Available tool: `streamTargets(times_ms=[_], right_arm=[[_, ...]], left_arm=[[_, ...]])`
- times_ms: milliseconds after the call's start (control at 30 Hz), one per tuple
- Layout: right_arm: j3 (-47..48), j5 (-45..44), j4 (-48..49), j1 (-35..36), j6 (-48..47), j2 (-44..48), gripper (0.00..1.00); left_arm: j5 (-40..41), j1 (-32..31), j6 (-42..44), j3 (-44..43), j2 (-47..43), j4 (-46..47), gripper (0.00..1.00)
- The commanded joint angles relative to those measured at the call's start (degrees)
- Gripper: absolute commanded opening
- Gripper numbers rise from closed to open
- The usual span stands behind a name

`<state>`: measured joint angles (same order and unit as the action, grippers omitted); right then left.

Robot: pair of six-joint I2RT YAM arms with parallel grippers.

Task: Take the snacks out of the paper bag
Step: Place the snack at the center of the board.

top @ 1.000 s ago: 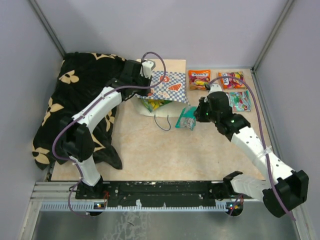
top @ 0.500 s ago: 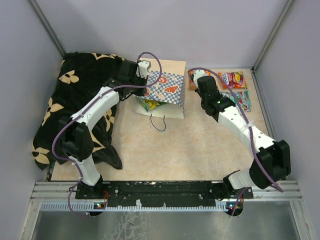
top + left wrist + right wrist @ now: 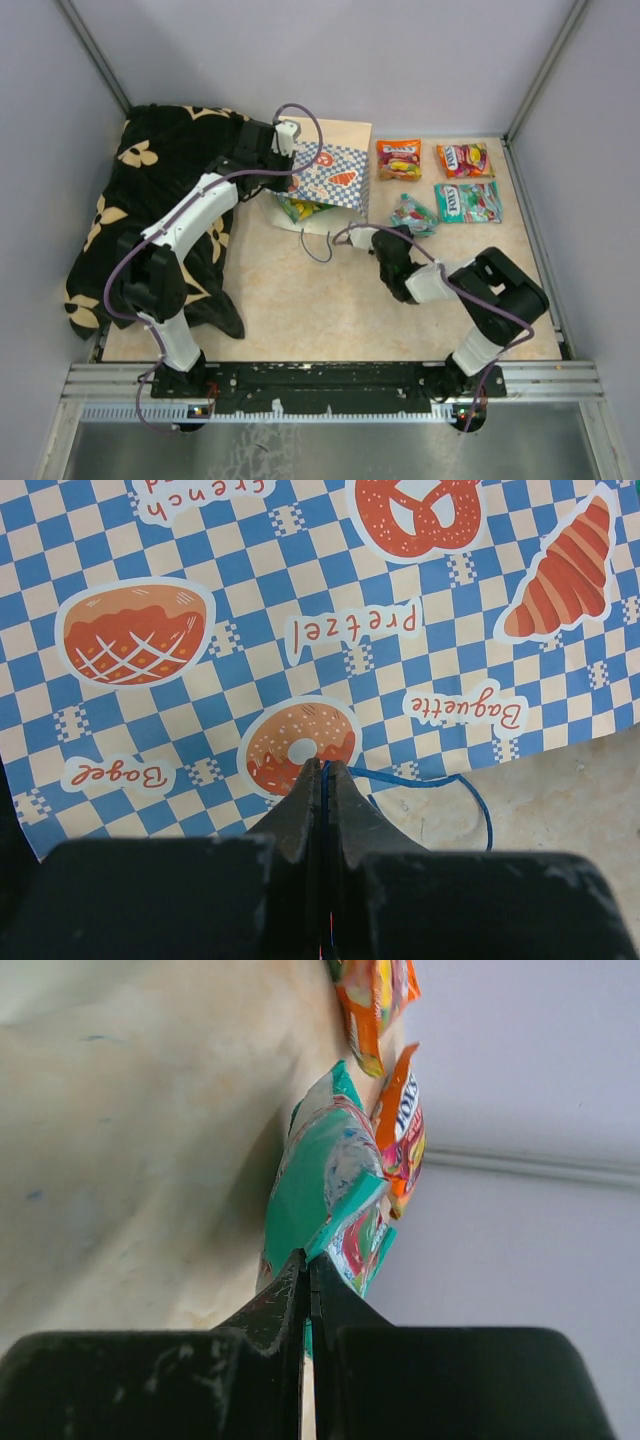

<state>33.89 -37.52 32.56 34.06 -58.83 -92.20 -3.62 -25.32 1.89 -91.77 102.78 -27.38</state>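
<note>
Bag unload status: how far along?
Done: three glossy candy packets lie out on the beige table, far right. In hand: right jaws, shut, seem to pinch a fourth, small teal packet beside them; left jaws grip the cream checkered paper bag's blue cord handle. Left: more colourful packets show in its mouth.

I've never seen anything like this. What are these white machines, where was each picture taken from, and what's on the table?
Those are robot arms, a left arm and a right arm, bolted side by side. The wide picture looks down from above; each close-up comes from a wrist camera. On the beige table lie a black flower-patterned cloth, a cream paper bag with blue-white checks, and glossy candy packets: an orange packet, an orange-red packet, a flat teal packet and a crumpled teal packet. The left gripper is shut on the bag's thin blue cord handle. The right gripper is shut on the crumpled teal packet.
</note>
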Motion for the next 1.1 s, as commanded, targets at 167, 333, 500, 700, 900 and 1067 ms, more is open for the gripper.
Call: streamTargets(times_ms=[167,333,500,700,900,1067], right_arm=[[-9.6,10.72,3.85,8.9,7.9,13.73,0.0],[-13.34,18.04,1.68,9.01,23.85,30.77,0.99],[-11.43,15.89,-0.24,8.77,43.09,45.83,0.99],[4.11,0.51,-25.13,8.24,81.89,40.41,0.99],[7.57,3.23,-37.61,7.47,106.21,26.13,0.93],[1.6,13.62,-29.87,1.86,111.84,19.21,0.73]], left_arm=[[0.47,0.67,-0.48,0.71,-1.22,0.77,0.0],[0.31,0.7,-0.48,0.21,-1.37,0.36,0.0],[0.24,0.72,-0.6,0.2,-1.87,0.11,0.0],[-1.51,0.77,-1.27,0.19,-2.04,-0.12,0.0],[-2.41,0.79,-0.72,-0.58,-2.17,-2.71,0.0],[-2.62,0.72,-0.76,0.0,-2.41,-3.92,0.0]])
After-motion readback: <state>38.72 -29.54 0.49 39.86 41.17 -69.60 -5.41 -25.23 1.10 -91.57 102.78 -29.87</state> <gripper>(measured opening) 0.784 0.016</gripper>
